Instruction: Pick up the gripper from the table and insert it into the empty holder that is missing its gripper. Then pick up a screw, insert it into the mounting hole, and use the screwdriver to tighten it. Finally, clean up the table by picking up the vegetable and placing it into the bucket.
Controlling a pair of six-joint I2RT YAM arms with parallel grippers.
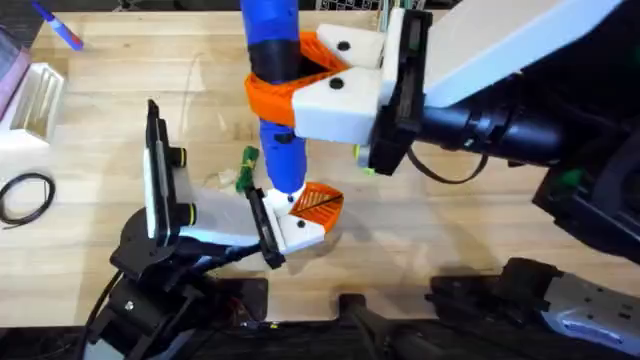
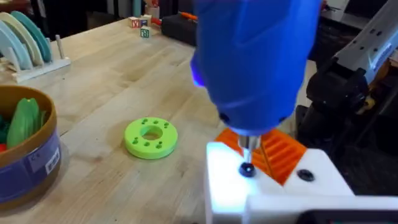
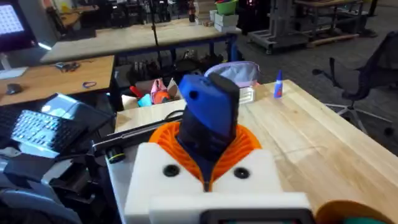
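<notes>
Left gripper (image 1: pixel 308 214) sits low at centre-near table, on the arm from the near-left base; cannot tell how wide it stands. Far left in the left wrist view: the bucket (image 2: pixel 28 163), blue side, tan rim, on the wood. The vegetable (image 2: pixel 25 118) lies on the table by the left gripper, green. A white dish rack (image 2: pixel 28 46) stands beyond the bucket. Right of the bucket, apart from it, a lime-green disc (image 2: pixel 151 137) with holes lies flat on the table. Further right, the holder (image 2: pixel 227 186), a white block, with the gripper (image 2: pixel 283 152), an orange ribbed wedge, seated on it. A dark screw (image 2: pixel 247 169) sits in the top face of the holder. The screwdriver (image 1: pixel 275 95) stands upright over it, blue body, its metal bit touching the screw head. Right gripper (image 1: pixel 300 72) reaches in from the right side and is clamped on the screwdriver body, orange pads either side of it. Right wrist view confirms: blue body held between the pads, white finger blocks below.
</notes>
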